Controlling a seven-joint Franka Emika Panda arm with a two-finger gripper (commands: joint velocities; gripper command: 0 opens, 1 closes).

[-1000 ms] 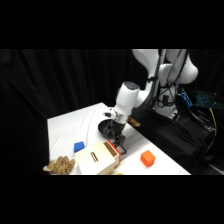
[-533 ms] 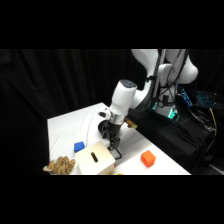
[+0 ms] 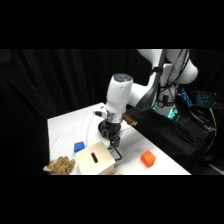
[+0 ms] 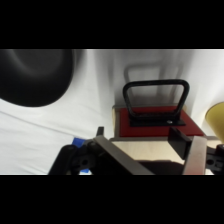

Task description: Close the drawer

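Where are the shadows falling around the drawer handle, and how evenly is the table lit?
Wrist view: the drawer handle casts a soft grey shadow on the white table just beyond it, and the black bowl shows a soft grey sheen inside. Side view: the table is brightly lit against a black backdrop, and the box has an evenly lit top.

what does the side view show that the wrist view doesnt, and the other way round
Only the side view shows the orange block, the tan bundle at the table's near corner, the box's dark top slot and the whole arm. Only the wrist view shows the drawer's red front with its black wire handle up close. Both show the gripper at the wooden box, a blue block and the white table.
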